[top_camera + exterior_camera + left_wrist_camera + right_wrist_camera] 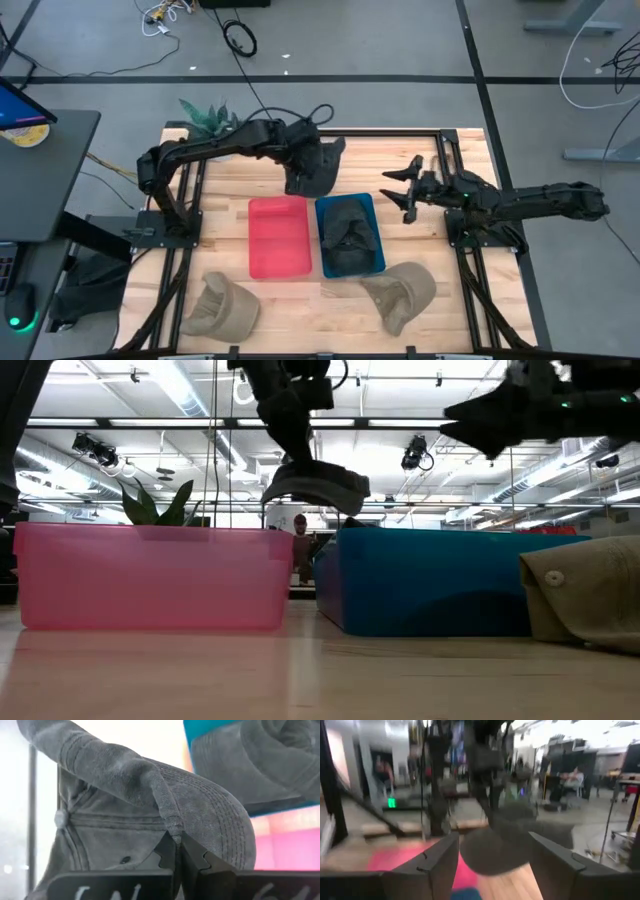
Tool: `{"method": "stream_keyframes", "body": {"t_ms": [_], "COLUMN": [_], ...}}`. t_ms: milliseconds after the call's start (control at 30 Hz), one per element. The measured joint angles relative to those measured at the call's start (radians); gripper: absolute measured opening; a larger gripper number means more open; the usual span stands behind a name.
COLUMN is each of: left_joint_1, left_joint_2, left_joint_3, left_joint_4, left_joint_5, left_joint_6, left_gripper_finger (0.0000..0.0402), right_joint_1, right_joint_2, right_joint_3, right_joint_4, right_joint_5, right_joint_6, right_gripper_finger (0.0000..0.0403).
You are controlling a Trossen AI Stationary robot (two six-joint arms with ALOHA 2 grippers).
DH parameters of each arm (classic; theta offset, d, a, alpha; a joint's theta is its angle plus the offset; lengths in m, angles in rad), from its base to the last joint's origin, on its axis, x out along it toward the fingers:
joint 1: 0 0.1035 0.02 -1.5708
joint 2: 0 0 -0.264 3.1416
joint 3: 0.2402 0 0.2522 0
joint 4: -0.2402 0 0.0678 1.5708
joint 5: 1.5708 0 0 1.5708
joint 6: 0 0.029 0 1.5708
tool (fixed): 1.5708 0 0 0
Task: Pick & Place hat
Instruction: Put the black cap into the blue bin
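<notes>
Tan hat (585,595) nearest — left gripper (176,851) fingers pinch grey hat (318,165); right gripper (400,190) fingers spread apart

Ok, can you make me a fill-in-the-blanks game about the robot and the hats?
1. The left gripper holds a dark ____ in the air.
2. Another dark hat lies in the ____ bin.
3. The pink bin holds ____ hats.
4. The right gripper is ____, holding nothing.

Missing words: hat; blue; no; open
</notes>
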Motion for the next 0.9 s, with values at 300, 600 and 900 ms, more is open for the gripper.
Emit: {"method": "stream_keyframes", "body": {"t_ms": [300, 600, 900], "left_joint_1": [-0.044, -0.065, -0.102], "left_joint_2": [0.0, 0.002, 0.002], "left_joint_3": [0.02, 0.02, 0.02], "left_joint_4": [-0.034, -0.034, -0.034], "left_joint_5": [-0.057, -0.068, -0.067], "left_joint_6": [-0.023, -0.023, -0.019], "left_gripper_finger": [0.0003, 0.0003, 0.0003], "right_joint_1": [0.032, 0.039, 0.037], "right_joint_2": [0.286, 0.56, 0.737], "right_joint_3": [0.263, 0.479, 0.624], "right_joint_4": [-0.136, -0.182, -0.2], "right_joint_5": [0.058, 0.107, 0.164], "right_joint_6": [-0.145, -0.226, -0.293], "right_gripper_finger": [0.0236, 0.0236, 0.0236]}}
